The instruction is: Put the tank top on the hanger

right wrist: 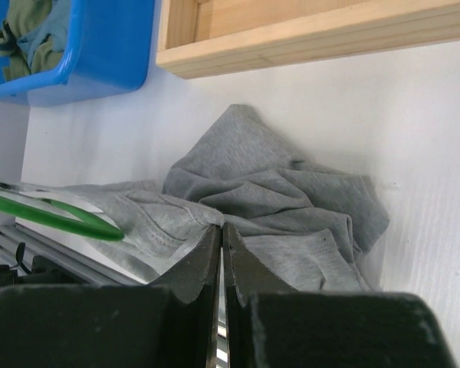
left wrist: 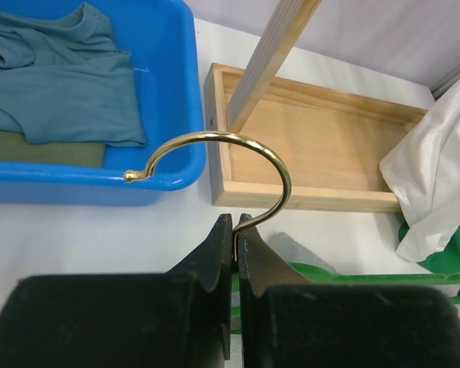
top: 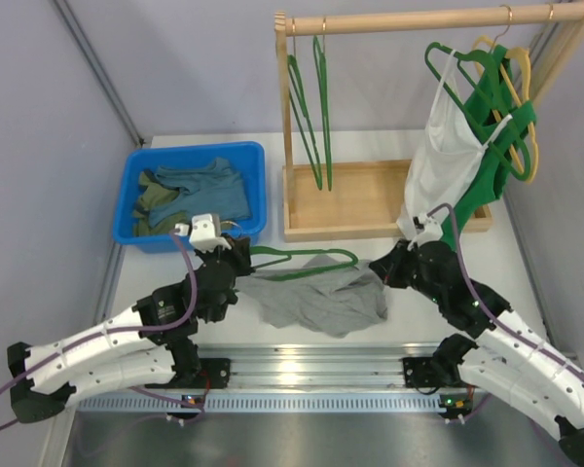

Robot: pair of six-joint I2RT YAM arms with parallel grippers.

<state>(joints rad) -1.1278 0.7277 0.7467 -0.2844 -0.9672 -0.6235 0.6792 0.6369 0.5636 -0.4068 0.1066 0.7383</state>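
The light grey tank top (top: 316, 300) lies crumpled on the table between my two arms, and shows in the right wrist view (right wrist: 291, 192) too. The thin green hanger (top: 302, 263) lies across its far edge. Its gold hook (left wrist: 249, 146) points toward the blue bin. My left gripper (top: 236, 259) is shut on the hook's stem (left wrist: 236, 228), with the green wire (left wrist: 353, 272) trailing right behind the fingers. My right gripper (top: 384, 270) is at the top's right edge, shut with a fold of the grey cloth pinched at its tips (right wrist: 221, 227). The hanger's green arm (right wrist: 54, 215) shows at the left.
A blue bin (top: 195, 149) with teal and olive clothes stands at the back left. A wooden rack with a tray base (top: 350, 232) stands behind the top. It holds thin green hangers (top: 307, 117), a white tank top (top: 443, 156) on a thick green hanger, and a yellow hanger (top: 528, 88).
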